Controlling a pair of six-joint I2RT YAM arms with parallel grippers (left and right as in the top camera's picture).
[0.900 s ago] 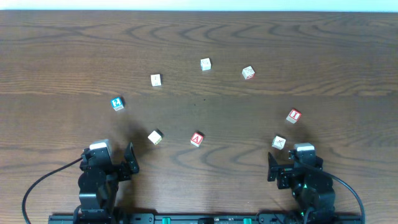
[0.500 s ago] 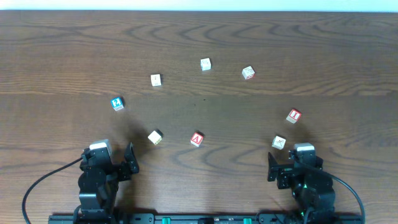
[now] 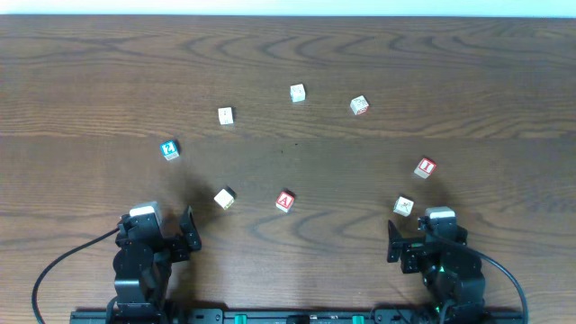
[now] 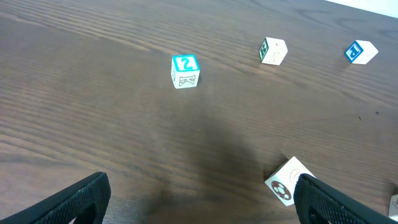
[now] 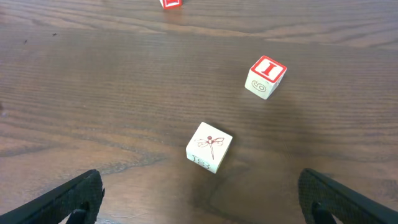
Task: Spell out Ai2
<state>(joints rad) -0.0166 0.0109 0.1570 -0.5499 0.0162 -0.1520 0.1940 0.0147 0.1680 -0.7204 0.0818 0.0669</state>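
Overhead, nothing has shifted: the A block [image 3: 285,202], 2 block [image 3: 169,149] and I block [image 3: 425,167] lie well apart on the tabletop [image 3: 90,72], so the spelling looks unstarted. No container shows.

At the left wrist, the left hand [image 4: 202,196] stands apart and empty, with the 2 block ahead.

At the right wrist, the right hand [image 5: 202,193] is likewise apart and empty. The I block lies beyond a dragonfly block [image 5: 209,147].
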